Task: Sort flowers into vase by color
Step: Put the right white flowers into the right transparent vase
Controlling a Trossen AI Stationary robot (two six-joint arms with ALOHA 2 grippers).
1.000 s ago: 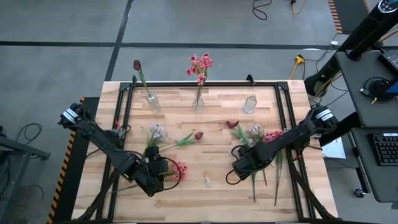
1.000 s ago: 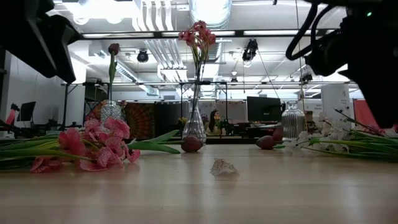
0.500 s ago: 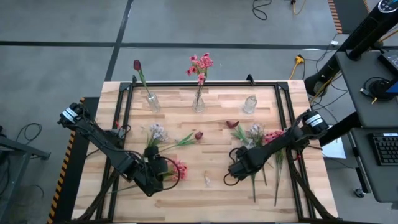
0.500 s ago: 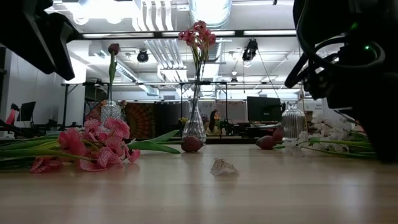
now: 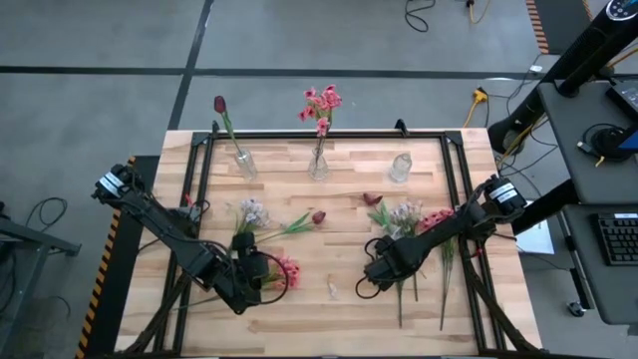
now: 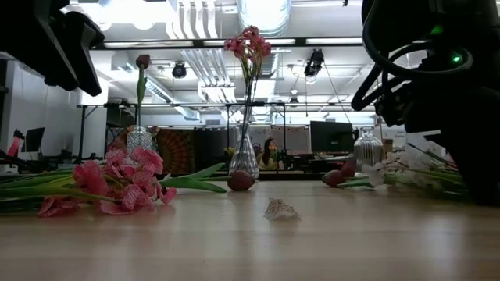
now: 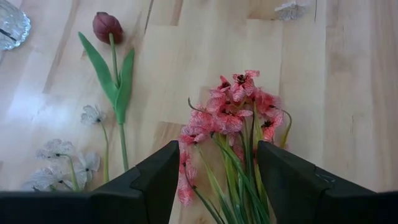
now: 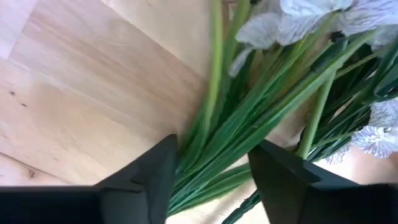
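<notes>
The white-lavender spray (image 5: 404, 214) is lying right of the table's centre, its long green stems (image 8: 261, 118) running from the blossoms back toward the near edge. My right gripper (image 8: 208, 171) is closing around those stems, its fingers narrower than a second ago, and the bundle has shifted slightly. My left gripper (image 7: 214, 177) is hovering half-open above the pink blooms (image 7: 233, 115). The wooden table (image 5: 339, 170) is holding three vases; a workshop is showing behind.
</notes>
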